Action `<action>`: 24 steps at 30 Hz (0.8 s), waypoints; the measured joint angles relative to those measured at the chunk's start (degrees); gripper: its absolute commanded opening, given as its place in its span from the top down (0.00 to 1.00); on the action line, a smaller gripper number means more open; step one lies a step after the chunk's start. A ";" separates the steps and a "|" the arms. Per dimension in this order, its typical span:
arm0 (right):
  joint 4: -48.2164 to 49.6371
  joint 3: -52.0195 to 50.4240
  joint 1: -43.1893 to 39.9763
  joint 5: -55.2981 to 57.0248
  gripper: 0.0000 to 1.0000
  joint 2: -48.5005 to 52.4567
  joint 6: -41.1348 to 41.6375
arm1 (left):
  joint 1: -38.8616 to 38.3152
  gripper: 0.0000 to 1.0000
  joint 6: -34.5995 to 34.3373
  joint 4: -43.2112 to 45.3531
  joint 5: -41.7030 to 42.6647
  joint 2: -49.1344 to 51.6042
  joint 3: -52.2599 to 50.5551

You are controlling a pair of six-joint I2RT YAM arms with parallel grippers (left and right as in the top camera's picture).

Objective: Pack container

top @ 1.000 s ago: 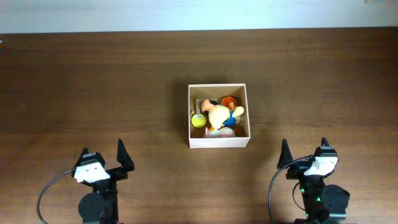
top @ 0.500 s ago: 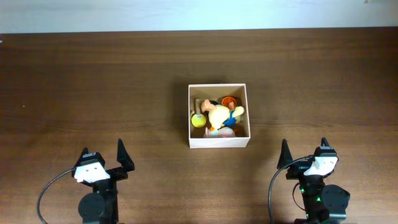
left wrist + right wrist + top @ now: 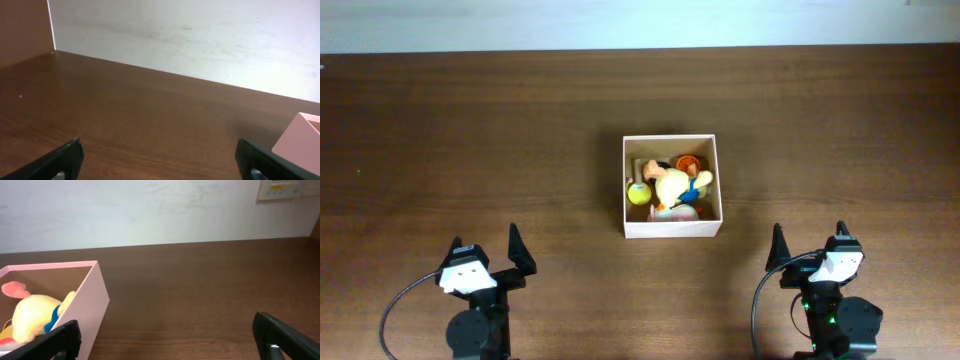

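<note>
The container [image 3: 672,229], a square shallow cardboard box with pale cream walls, sits at the table's middle. Inside lie a yellow plush toy [image 3: 672,185], a yellow ball [image 3: 638,194], an orange cup-like toy [image 3: 687,162] and other small toys. My left gripper [image 3: 485,244] is open and empty near the front left. My right gripper [image 3: 808,240] is open and empty near the front right. The box's corner shows at the right edge of the left wrist view [image 3: 300,140]. The box wall [image 3: 80,315] and the plush [image 3: 35,312] show in the right wrist view.
The brown wooden table [image 3: 470,130] spreads around the box. A pale wall [image 3: 200,35] stands behind the far edge. A wall panel [image 3: 280,189] hangs at the upper right in the right wrist view.
</note>
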 measured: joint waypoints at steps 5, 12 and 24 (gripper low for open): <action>0.00 0.00 1.49 0.02 0.01 0.00 0.00 | 0.00 0.01 0.00 0.00 0.00 0.00 0.00; 0.00 0.00 5.51 -0.20 0.01 0.00 0.04 | 0.00 0.01 0.00 0.00 0.02 0.00 0.00; 0.00 0.00 5.51 -0.20 0.01 0.00 -0.04 | 0.00 0.01 0.00 0.00 0.00 0.00 0.00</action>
